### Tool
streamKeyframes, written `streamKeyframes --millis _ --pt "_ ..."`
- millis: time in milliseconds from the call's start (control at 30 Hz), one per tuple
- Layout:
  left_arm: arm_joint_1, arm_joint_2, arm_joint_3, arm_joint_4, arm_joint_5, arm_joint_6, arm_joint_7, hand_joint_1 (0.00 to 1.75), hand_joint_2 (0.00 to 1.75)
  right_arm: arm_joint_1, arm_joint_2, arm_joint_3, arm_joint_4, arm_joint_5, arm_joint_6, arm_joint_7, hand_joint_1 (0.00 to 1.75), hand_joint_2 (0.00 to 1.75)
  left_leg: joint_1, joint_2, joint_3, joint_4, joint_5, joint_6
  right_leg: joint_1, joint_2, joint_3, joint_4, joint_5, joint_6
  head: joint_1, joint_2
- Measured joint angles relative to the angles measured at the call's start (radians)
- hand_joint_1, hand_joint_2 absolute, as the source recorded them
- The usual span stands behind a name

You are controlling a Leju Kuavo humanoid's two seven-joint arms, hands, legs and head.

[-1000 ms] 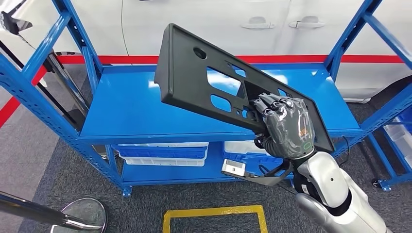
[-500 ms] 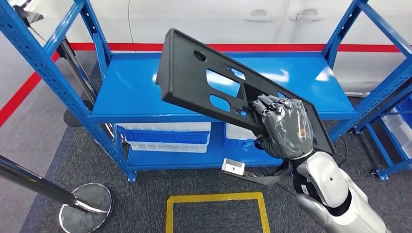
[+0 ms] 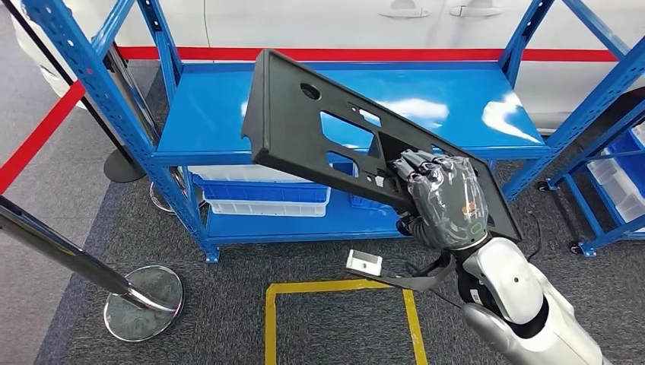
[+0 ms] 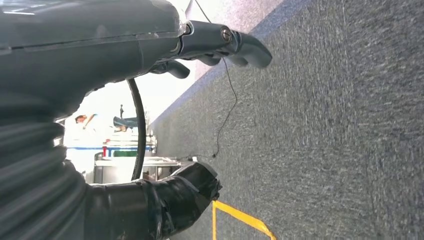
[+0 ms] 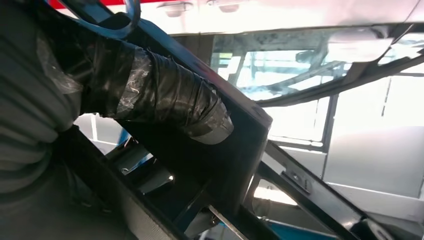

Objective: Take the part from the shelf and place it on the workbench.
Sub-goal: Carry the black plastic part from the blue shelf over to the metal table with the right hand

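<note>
Black part (image 3: 319,129), gripped by right robot hand (image 3: 445,199) (probably lower edge), clears blue shelf (image 3: 213,122).

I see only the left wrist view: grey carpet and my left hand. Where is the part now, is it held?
Observer: Yes. The right hand grips the black panel near one end, and the panel is lifted off the blue shelf.
Operator: Is the panel level?
Observer: No, it is tilted; the far end points up toward the white car.
Operator: What is on the floor near me?
Observer: A yellow taped square and a chrome post base.
</note>
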State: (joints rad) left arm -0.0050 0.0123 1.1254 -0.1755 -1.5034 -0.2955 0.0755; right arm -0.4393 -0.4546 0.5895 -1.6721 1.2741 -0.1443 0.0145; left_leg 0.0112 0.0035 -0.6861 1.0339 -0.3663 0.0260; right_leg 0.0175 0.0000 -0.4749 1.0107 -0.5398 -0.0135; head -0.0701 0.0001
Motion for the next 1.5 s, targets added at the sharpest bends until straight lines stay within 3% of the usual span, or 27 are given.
streamKeyframes --millis 67,100,167,233,267,333,400,467,533,600,633,733,767,800,833,900,967,1000,1033,1100,1167,1233,1267,1300,1367,1433,1500 --pt "0.001 0.0 0.0 0.0 0.0 0.0 0.0 0.0 1.75 0.001 0.0 0.0 0.0 0.0 0.0 0.0 1.75 1.75 0.002 0.0 0.0 -0.012 0.016 -0.011 0.001 -0.002 -0.003 -0.019 0.017 -0.008 0.0 0.0" --pt "0.002 0.0 0.0 0.0 0.0 0.0 0.0 0.0 1.75 0.0 0.0 0.0 0.0 0.0 0.0 0.0 1.75 1.75 0.002 -0.001 -0.004 -0.009 0.006 -0.016 -0.002 -0.004 -0.008 -0.025 0.029 -0.014 0.0 0.0" --pt "0.002 0.001 0.0 0.0 0.0 0.0 0.001 0.0 1.75 0.0 0.001 0.001 0.0 0.0 0.0 0.0 1.75 1.75 0.001 -0.003 -0.027 0.055 -0.072 -0.025 -0.009 -0.01 -0.025 -0.033 0.053 -0.026 0.0 0.0" --pt "0.003 0.002 0.0 0.0 0.0 0.0 0.001 0.0 1.75 0.001 0.001 0.002 0.001 0.0 0.0 0.0 1.75 1.75 0.002 -0.004 -0.055 0.181 -0.165 -0.033 -0.009 -0.012 -0.052 -0.028 0.072 -0.031 -0.001 0.0" --pt "0.002 0.003 0.0 0.0 0.0 0.0 0.001 0.0 1.75 0.002 0.002 0.002 0.001 0.0 0.0 0.0 1.75 1.75 0.002 -0.004 -0.062 0.239 -0.182 -0.037 -0.009 -0.012 -0.069 -0.023 0.082 -0.03 -0.001 0.0" --pt "0.002 0.003 0.0 0.0 0.0 0.0 0.001 0.0 1.75 0.002 0.002 0.002 0.002 0.0 0.001 0.001 1.75 1.75 0.002 -0.003 -0.035 0.273 -0.149 -0.039 -0.009 -0.012 -0.105 -0.009 0.098 -0.027 -0.001 0.0" --pt "0.0 0.003 0.0 0.0 0.0 0.0 0.001 0.0 1.75 0.002 0.002 0.003 0.002 0.0 0.001 0.003 1.75 1.75 0.002 -0.004 0.056 0.176 -0.114 -0.035 -0.009 -0.012 -0.137 0.008 0.111 -0.021 -0.001 0.0" --pt "-0.002 0.003 0.0 0.0 0.0 0.0 0.001 0.0 1.75 0.001 0.002 0.003 0.001 0.001 0.002 0.004 1.75 1.75 -0.002 -0.006 0.152 0.04 -0.137 -0.027 -0.007 -0.013 -0.155 0.022 0.121 -0.012 -0.001 0.0" --pt "-0.002 0.003 0.0 0.0 0.0 0.0 0.001 0.0 1.75 0.001 0.002 0.003 0.001 0.001 0.003 0.005 1.75 1.75 -0.007 -0.008 0.183 -0.017 -0.154 -0.019 -0.007 -0.014 -0.162 0.026 0.136 -0.002 -0.001 0.0" --pt "0.0 0.003 0.0 0.0 0.0 0.0 0.002 0.0 1.75 0.002 0.002 0.003 0.001 0.001 0.004 0.006 1.75 1.75 -0.003 -0.004 0.173 -0.024 -0.136 -0.004 -0.009 -0.01 -0.17 0.032 0.132 0.009 0.0 0.0" --pt "0.0 0.003 0.0 0.0 0.0 0.001 0.002 0.0 1.75 0.003 0.002 0.003 0.001 0.0 0.005 0.006 1.75 1.75 0.0 -0.001 0.164 -0.028 -0.125 0.006 -0.01 -0.006 -0.179 0.053 0.106 0.014 0.0 0.0" --pt "0.0 0.003 0.0 0.0 0.0 0.006 0.005 0.0 1.75 0.006 0.002 0.003 0.001 -0.002 0.007 0.009 1.75 1.75 0.001 0.004 0.121 -0.03 -0.09 0.02 -0.019 0.0 -0.223 0.211 -0.032 0.027 0.002 0.0" --pt "0.0 0.004 0.0 0.0 0.0 0.008 0.006 0.0 1.75 0.008 0.003 0.003 0.001 -0.003 0.007 0.01 1.75 1.75 0.001 0.005 0.105 -0.029 -0.078 0.02 -0.022 0.0 -0.23 0.265 -0.055 0.031 0.002 0.0" --pt "0.0 0.004 0.0 0.0 0.0 0.009 0.007 0.0 1.75 0.009 0.003 0.003 0.001 -0.004 0.008 0.011 1.75 1.75 0.0 0.005 0.088 -0.028 -0.066 0.018 -0.024 0.0 -0.227 0.297 -0.053 0.033 0.002 0.0" --pt "0.0 0.005 0.0 0.0 0.0 0.01 0.007 0.0 1.75 0.01 0.003 0.003 0.002 -0.004 0.008 0.012 1.75 1.75 0.0 0.006 0.071 -0.026 -0.055 0.017 -0.026 0.0 -0.209 0.3 -0.029 0.033 0.002 0.0" --pt "0.0 0.006 0.0 0.0 0.0 0.01 0.007 0.0 1.75 0.006 0.003 0.003 0.002 -0.009 0.009 0.013 1.75 1.75 0.001 0.006 0.042 -0.02 -0.035 0.012 -0.028 0.0 -0.124 0.209 0.029 0.031 0.002 0.0" --pt "0.0 0.005 0.0 0.0 0.0 0.013 0.005 0.0 1.75 -0.005 0.004 0.003 0.002 -0.017 0.015 0.013 1.75 1.75 0.0 0.005 0.024 -0.017 -0.016 0.002 -0.024 0.001 -0.022 0.063 0.022 0.023 0.002 0.0" --pt "0.0 0.004 0.0 0.0 0.0 0.014 0.005 0.0 1.75 -0.01 0.004 0.003 0.002 -0.021 0.019 0.012 1.75 1.75 0.0 0.005 0.023 -0.019 -0.006 -0.004 -0.02 0.002 0.006 0.015 0.008 0.017 0.002 0.0" --pt "0.0 0.003 0.0 0.0 0.0 0.016 0.004 0.0 1.75 -0.016 0.005 0.003 0.002 -0.025 0.023 0.011 1.75 1.75 0.001 0.005 0.022 -0.022 0.004 -0.01 -0.016 0.003 0.018 -0.012 -0.001 0.013 0.002 0.0" --pt "0.002 0.0 0.0 0.0 0.0 0.018 0.003 0.0 1.75 -0.026 0.007 0.003 0.003 -0.031 0.03 0.009 1.75 1.75 0.003 0.002 0.021 -0.029 0.019 -0.022 -0.015 0.0 0.006 -0.021 0.016 -0.001 0.004 0.0" --pt "0.005 -0.002 0.0 0.0 0.0 0.018 0.003 0.0 1.75 -0.037 0.012 0.003 0.005 -0.037 0.036 0.006 1.75 1.75 0.004 -0.002 0.005 0.002 -0.03 -0.031 -0.018 -0.009 -0.014 -0.028 0.04 -0.02 0.003 0.0" --pt "0.005 -0.003 0.0 0.0 0.0 0.018 0.001 0.0 1.75 -0.046 0.016 0.003 0.008 -0.044 0.038 0.006 1.75 1.75 0.007 -0.003 -0.025 0.111 -0.139 -0.036 -0.017 -0.018 -0.043 -0.027 0.065 -0.033 0.003 0.0" --pt "0.004 -0.003 0.0 0.0 0.0 0.018 0.0 0.0 1.75 -0.048 0.017 0.003 0.009 -0.049 0.038 0.006 1.75 1.75 0.007 -0.003 -0.038 0.178 -0.18 -0.04 -0.015 -0.023 -0.06 -0.024 0.077 -0.036 0.003 0.0" --pt "0.004 -0.004 0.0 0.0 0.0 0.017 0.0 0.0 1.75 -0.05 0.017 0.003 0.011 -0.055 0.039 0.005 1.75 1.75 0.008 -0.003 -0.045 0.238 -0.197 -0.043 -0.013 -0.029 -0.078 -0.02 0.089 -0.036 0.003 0.0" --pt "0.004 -0.006 0.0 0.0 -0.001 0.016 -0.002 0.0 1.75 -0.053 0.017 0.003 0.013 -0.064 0.041 0.004 1.75 1.75 0.01 -0.001 -0.018 0.271 -0.157 -0.047 -0.012 -0.043 -0.115 -0.008 0.11 -0.033 0.003 0.0" --pt "0.002 -0.006 0.0 0.0 -0.001 0.016 -0.003 0.0 1.75 -0.059 0.017 0.003 0.014 -0.069 0.042 0.004 1.75 1.75 0.011 0.019 0.076 0.171 -0.12 -0.047 -0.011 -0.057 -0.15 0.009 0.126 -0.026 0.002 0.0" --pt "-0.001 -0.006 0.0 0.0 -0.001 0.016 -0.004 0.0 1.75 -0.065 0.016 0.002 0.015 -0.07 0.042 0.004 1.75 1.75 0.003 0.044 0.172 0.031 -0.143 -0.04 -0.01 -0.075 -0.172 0.023 0.138 -0.015 0.003 0.0"
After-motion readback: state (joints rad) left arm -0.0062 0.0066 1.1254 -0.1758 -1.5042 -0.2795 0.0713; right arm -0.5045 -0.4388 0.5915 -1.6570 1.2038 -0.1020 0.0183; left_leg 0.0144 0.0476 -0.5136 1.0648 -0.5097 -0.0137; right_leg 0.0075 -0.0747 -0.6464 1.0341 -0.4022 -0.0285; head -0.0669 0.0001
